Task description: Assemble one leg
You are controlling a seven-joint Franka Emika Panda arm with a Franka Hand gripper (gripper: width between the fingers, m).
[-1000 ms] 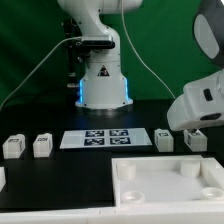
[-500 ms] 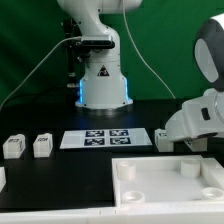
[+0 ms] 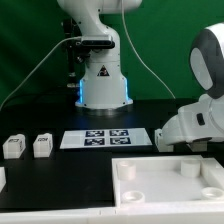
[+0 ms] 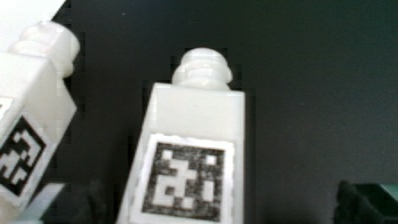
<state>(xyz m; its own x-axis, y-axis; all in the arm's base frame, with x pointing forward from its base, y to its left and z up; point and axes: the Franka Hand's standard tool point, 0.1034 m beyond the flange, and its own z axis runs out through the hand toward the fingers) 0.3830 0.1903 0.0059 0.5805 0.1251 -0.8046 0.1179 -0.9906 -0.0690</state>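
Note:
In the wrist view a white leg with a black-and-white tag lies straight below my gripper. The dark fingertips show at either side of it, spread wide and apart from it, so the gripper is open. A second leg lies close beside the first. In the exterior view my arm's white hand hangs low at the right and hides both of these legs. Two more legs stand at the exterior view's left.
The marker board lies in front of the robot base. The large white tray-like part with round corner holes fills the front right, just in front of the hand. A white part shows at the left edge.
The hand has come down and moved toward the exterior view's left. It now covers the two right-hand legs that showed earlier.

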